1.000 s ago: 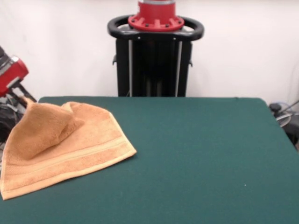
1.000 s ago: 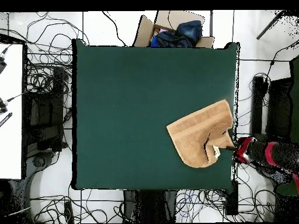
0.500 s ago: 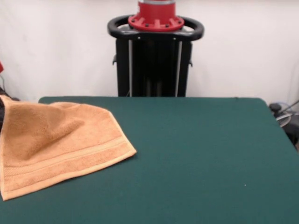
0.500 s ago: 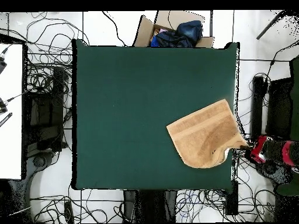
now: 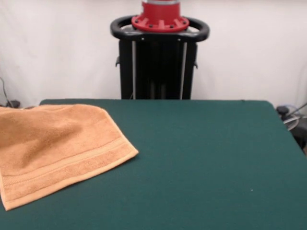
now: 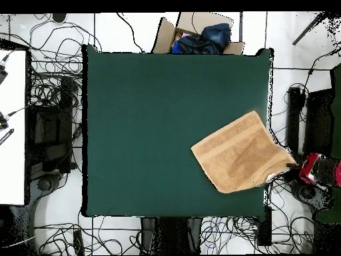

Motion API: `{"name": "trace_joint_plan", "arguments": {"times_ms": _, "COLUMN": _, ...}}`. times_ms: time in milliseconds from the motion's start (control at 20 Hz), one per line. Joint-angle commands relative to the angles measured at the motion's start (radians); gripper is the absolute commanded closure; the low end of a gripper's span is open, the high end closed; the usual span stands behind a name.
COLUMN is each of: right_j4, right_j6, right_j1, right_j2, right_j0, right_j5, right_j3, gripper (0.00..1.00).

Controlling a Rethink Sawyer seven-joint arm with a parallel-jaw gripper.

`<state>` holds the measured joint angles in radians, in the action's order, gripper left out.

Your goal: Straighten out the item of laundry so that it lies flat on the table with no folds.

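**Towel spread at the table edge**

From my end the orange-tan towel (image 5: 55, 148) (image 6: 241, 154) lies mostly opened on the green table (image 5: 201, 163) (image 6: 160, 127), one corner stretched past the edge toward the gripper (image 6: 296, 168). It's clenched on that corner.

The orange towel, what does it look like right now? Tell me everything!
The square orange-tan terry towel looks soft and fuzzy, with woven stripe bands near one edge. It is spread open on the dark green felt table, with a shallow ripple in the middle. One corner stretches past the table's side toward the robot's red and black hand, whose grip is closed on it.
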<state>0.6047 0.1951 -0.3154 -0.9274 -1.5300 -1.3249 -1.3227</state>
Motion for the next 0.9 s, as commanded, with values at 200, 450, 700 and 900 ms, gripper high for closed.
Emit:
{"name": "trace_joint_plan", "arguments": {"times_ms": 200, "right_j4": -0.010, "right_j6": -0.215, "right_j1": 0.033, "right_j2": 0.034, "right_j0": 0.063, "right_j5": -0.126, "right_j3": 0.160, "gripper": 1.00}}
{"name": "trace_joint_plan", "arguments": {"times_ms": 450, "right_j4": -0.019, "right_j6": -0.186, "right_j1": 0.039, "right_j2": 0.037, "right_j0": 0.051, "right_j5": -0.096, "right_j3": 0.128, "gripper": 1.00}}
{"name": "trace_joint_plan", "arguments": {"times_ms": 700, "right_j4": -0.015, "right_j6": -0.178, "right_j1": 0.066, "right_j2": 0.045, "right_j0": 0.050, "right_j5": -0.079, "right_j3": 0.130, "gripper": 1.00}}
{"name": "trace_joint_plan", "arguments": {"times_ms": 900, "right_j4": -0.013, "right_j6": -0.168, "right_j1": 0.082, "right_j2": 0.046, "right_j0": 0.047, "right_j5": -0.056, "right_j3": 0.127, "gripper": 1.00}}
